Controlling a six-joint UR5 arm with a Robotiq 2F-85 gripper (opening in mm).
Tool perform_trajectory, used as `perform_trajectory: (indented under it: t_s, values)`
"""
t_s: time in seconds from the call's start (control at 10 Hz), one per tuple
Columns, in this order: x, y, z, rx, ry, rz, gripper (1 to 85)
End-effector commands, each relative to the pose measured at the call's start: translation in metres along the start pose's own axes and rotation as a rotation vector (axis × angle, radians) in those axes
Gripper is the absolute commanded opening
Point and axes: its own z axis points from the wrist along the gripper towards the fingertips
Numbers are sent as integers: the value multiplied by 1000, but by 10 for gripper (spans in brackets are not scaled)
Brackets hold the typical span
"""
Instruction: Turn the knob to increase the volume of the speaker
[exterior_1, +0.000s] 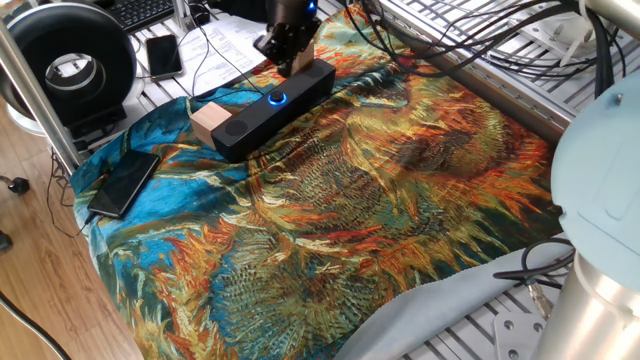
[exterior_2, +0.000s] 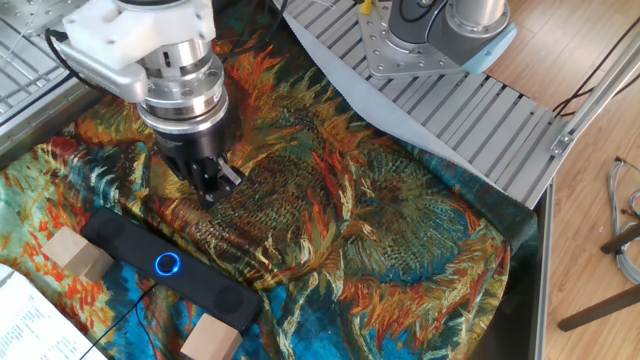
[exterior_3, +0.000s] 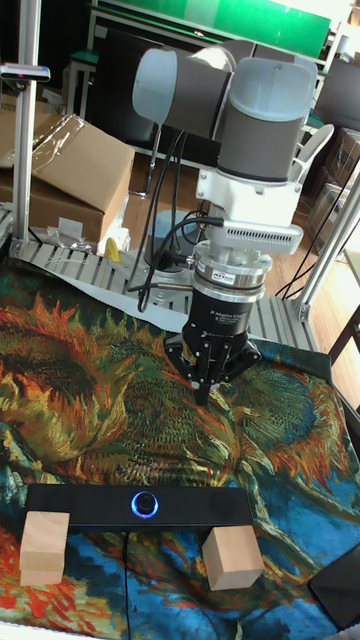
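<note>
The speaker is a long black bar lying on the sunflower cloth, with tan wooden blocks at its ends. Its knob glows blue on the top face. In the other fixed view the speaker and knob sit at lower left. The tall view shows the speaker and knob from the front. My gripper hangs above the cloth behind the speaker, off to one side of the knob. The gripper points down, fingers shut, holding nothing and touching nothing.
A flat black smartphone lies on the cloth's left edge and another phone lies behind. A big round black ring device stands at far left. Cables cross the aluminium rails at the back right. The robot base stands beyond the cloth.
</note>
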Motion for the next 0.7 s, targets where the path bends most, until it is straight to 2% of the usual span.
perform_trajectory:
  t_s: [0.0, 0.1, 0.2, 0.4, 0.5, 0.6]
  values:
    - [-12, 6, -2, -31, -44, 139, 27]
    - [-9, 1, -2, -8, -32, 135, 93]
    - [-6, -3, -2, 9, -21, 112, 97]
    - [6, -15, 0, 55, 28, 50, 100]
    - [13, -20, 4, 66, 62, -7, 117]
    - [17, -11, 11, 25, 86, -16, 223]
